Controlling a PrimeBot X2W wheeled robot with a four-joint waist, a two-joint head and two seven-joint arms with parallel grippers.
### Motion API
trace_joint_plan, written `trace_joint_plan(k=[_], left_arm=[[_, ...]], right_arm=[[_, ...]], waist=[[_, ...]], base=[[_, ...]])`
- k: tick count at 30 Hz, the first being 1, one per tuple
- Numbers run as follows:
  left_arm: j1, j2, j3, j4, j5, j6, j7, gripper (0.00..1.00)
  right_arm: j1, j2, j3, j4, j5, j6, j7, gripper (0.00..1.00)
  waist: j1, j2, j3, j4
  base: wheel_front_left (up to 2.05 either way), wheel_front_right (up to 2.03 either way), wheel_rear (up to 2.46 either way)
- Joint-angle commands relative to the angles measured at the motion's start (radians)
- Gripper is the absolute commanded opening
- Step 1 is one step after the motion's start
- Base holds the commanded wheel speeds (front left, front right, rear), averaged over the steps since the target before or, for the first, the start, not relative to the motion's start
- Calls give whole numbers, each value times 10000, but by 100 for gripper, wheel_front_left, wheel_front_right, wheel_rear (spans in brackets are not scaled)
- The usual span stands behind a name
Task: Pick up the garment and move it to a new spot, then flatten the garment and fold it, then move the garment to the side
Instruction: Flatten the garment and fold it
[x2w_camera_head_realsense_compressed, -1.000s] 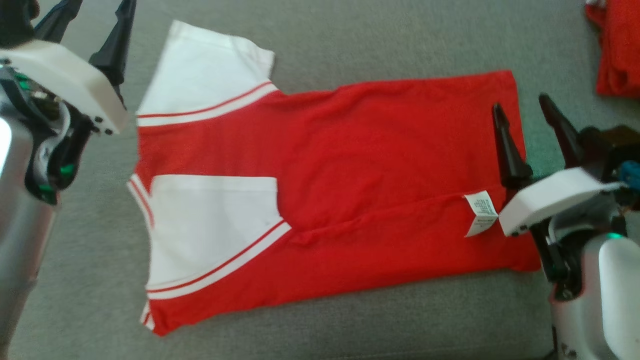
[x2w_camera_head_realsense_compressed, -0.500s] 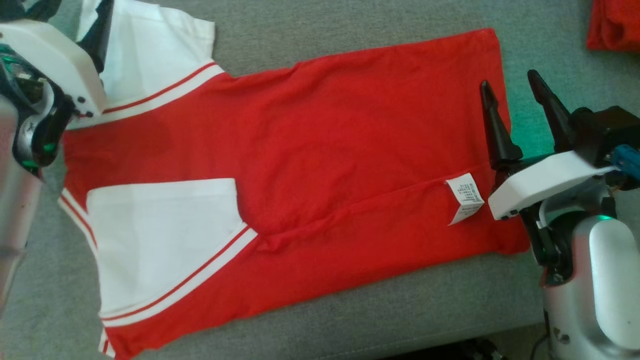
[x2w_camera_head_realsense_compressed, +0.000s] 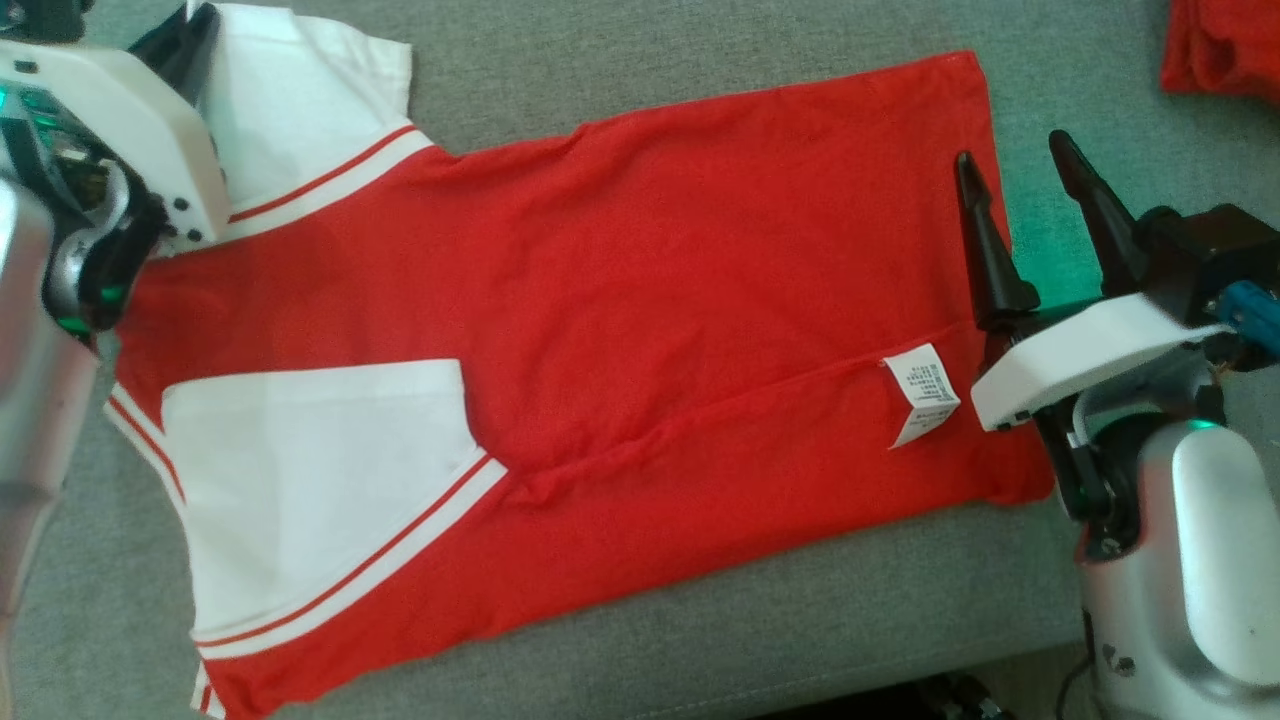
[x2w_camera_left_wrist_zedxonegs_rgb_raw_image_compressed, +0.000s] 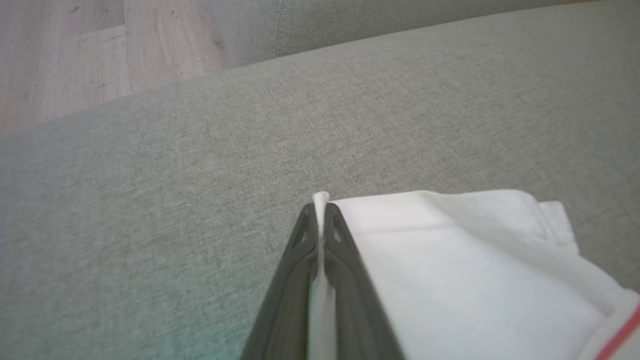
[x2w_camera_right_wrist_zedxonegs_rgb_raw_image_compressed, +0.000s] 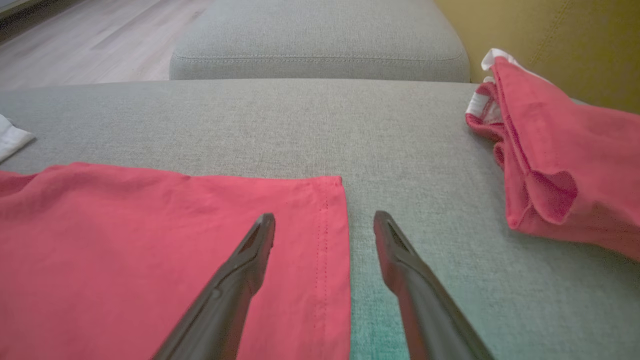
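Red cotton with white sleeves: in the head view the garment (x2w_camera_head_realsense_compressed: 640, 300) lies flattened along the grey sofa cushion (x2w_camera_head_realsense_compressed: 700, 620), shoulders toward the cushion's left edge and hem toward its right. The near sleeve (x2w_camera_head_realsense_compressed: 320, 480) is already turned in over the body, and a care label (x2w_camera_head_realsense_compressed: 920, 395) shows near the hem. The left tool (x2w_camera_head_realsense_compressed: 195, 30) sits at the far sleeve (x2w_camera_head_realsense_compressed: 300, 100), while the right tool (x2w_camera_head_realsense_compressed: 1012, 150) hangs over the hem. Folding appears to be the step in hand.

Left wrist view: the left tool (x2w_camera_left_wrist_zedxonegs_rgb_raw_image_compressed: 320, 210) is clenched on the white edge of the far sleeve (x2w_camera_left_wrist_zedxonegs_rgb_raw_image_compressed: 450, 260), with bare cushion beyond. The next move probably calls for lifting that sleeve and laying it across the body without dragging the rest.

Right wrist view: the right tool (x2w_camera_right_wrist_zedxonegs_rgb_raw_image_compressed: 325, 219) is released, its fingers spread to either side of the hem (x2w_camera_right_wrist_zedxonegs_rgb_raw_image_compressed: 330, 260) and gripping nothing. A second red garment (x2w_camera_right_wrist_zedxonegs_rgb_raw_image_compressed: 560, 165) lies bunched toward the cushion's far right corner, well apart. Beyond the cushion are another grey cushion (x2w_camera_right_wrist_zedxonegs_rgb_raw_image_compressed: 320, 45), a pale wood floor (x2w_camera_right_wrist_zedxonegs_rgb_raw_image_compressed: 100, 40) and a yellow surface (x2w_camera_right_wrist_zedxonegs_rgb_raw_image_compressed: 550, 30).
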Motion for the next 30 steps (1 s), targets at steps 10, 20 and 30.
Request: trace_joint_plan(k=[10, 20, 30], left_arm=[[231, 201, 429, -493, 358, 230, -1786, 0], [1007, -32, 276, -1608, 422, 236, -2849, 0], [1316, -237, 43, -2451, 444, 396, -2949, 0]], right_arm=[[-734, -180, 28, 294, -484, 67, 496, 100], [-2034, -866, -446, 2013, -366, 67, 1834, 100], [-3285, -1334, -143, 4013, -4, 67, 2982, 100]], waist=[[0, 0, -720, 542], [0, 0, -1298, 1304], [0, 0, -1143, 1573]], base=[[0, 0, 0], [0, 0, 0], [0, 0, 0]])
